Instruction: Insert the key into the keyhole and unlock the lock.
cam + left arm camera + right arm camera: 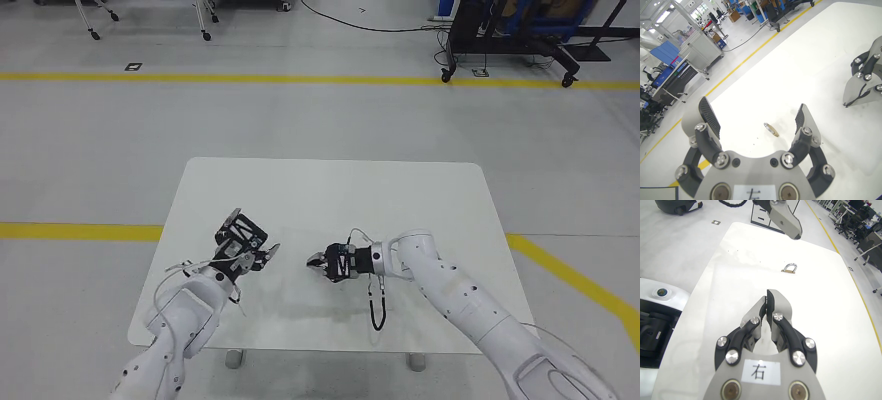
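A small brass padlock (pixel 771 130) with a silver shackle stands upright on the white table (pixel 400 190). In the right wrist view the padlock (pixel 789 269) lies a short way ahead of my fingertips. My left gripper (pixel 753 102) hovers well above the padlock, open, with the padlock showing between its two fingers. My right gripper (pixel 766 293) is shut, pads pressed together, and I see no key between them. In the top view the left gripper (pixel 252 236) and the right gripper (pixel 311 262) face each other near the table's front. The right gripper (pixel 845 105) also shows beside the left one.
A black cable loop (pixel 377 305) hangs from the right forearm near the table's front edge. Both fingers of the left gripper (pixel 789 222) hang over the tabletop. Bare tabletop stretches behind both grippers.
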Tool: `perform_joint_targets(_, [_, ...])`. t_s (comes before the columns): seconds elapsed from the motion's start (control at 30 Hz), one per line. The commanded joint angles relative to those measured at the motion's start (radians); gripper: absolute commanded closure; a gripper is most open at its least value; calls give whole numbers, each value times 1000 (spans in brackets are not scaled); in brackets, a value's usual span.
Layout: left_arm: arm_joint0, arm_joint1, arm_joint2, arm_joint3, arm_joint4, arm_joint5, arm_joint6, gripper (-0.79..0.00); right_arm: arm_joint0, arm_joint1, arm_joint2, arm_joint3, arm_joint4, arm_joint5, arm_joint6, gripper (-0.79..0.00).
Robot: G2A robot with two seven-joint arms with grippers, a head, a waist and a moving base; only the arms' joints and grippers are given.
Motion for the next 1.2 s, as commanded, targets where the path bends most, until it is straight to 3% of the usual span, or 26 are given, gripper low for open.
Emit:
perform_joint_targets(0.0, [-29,-4,37,11,22,-10,-32,-785,11,-3,-6,21,5,1,-13,0])
perform_joint_targets(0.27, [-110,-18,171,90,123,-67,-115,-785,67,-16,-14,128,41,13,-77,0])
perform_joint_targets(0.57, [-203,-51,277,224,140,9,-199,-785,123,-27,-28,226,73,-35,-175,0])
perform_joint_targets(0.7, [-228,-60,278,224,124,51,-205,-785,133,-25,-23,262,100,-93,-284,0])
perform_joint_targets(0.8, [-199,-52,198,164,91,100,-182,-785,133,-21,-34,270,105,-96,-338,0])
perform_joint_targets(0.9, [-121,-34,47,73,20,132,-136,-785,133,-21,-34,270,105,-96,-338,0])
perform_joint_targets(1.0, [-22,-17,-115,0,-75,111,-69,-785,133,-21,-34,270,105,-96,-338,0])
perform_joint_targets(1.1, [49,-10,-245,-14,-237,77,2,-785,113,-24,-46,242,145,-96,-355,0])
perform_joint_targets(1.17, [63,-9,-273,-9,-293,55,17,-785,104,-28,-83,235,248,-96,-382,0])
